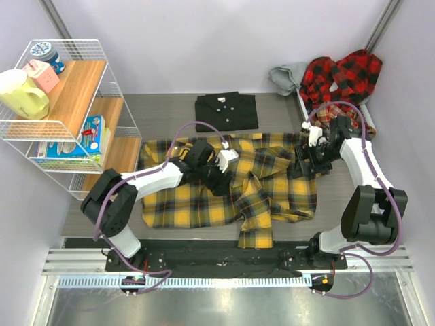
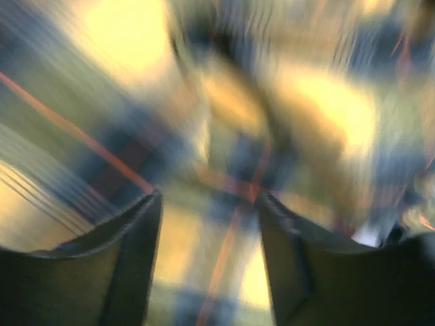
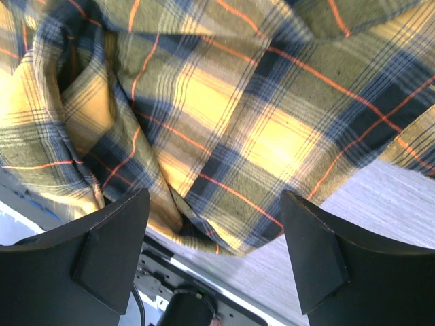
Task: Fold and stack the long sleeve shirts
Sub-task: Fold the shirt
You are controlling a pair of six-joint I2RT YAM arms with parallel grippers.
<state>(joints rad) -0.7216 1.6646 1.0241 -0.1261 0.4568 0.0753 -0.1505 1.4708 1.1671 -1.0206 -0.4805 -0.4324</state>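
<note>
You have the yellow plaid shirt (image 1: 197, 207) lying crosswise beneath both tools | left gripper (image 2: 207, 200): spread, empty, above its middle | right gripper (image 3: 214, 197): spread, empty, above its right edge

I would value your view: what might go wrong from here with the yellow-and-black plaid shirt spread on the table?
1. The yellow-and-black plaid flannel shirt lies bunched and creased in its middle; folding now would likely trap wrinkles.
2. Its lower flap reaches the near edge of the table and might slide off or snag the black mounting rail.
3. The left gripper and right gripper are open by layered fabric; a pinch may catch several layers.
</note>
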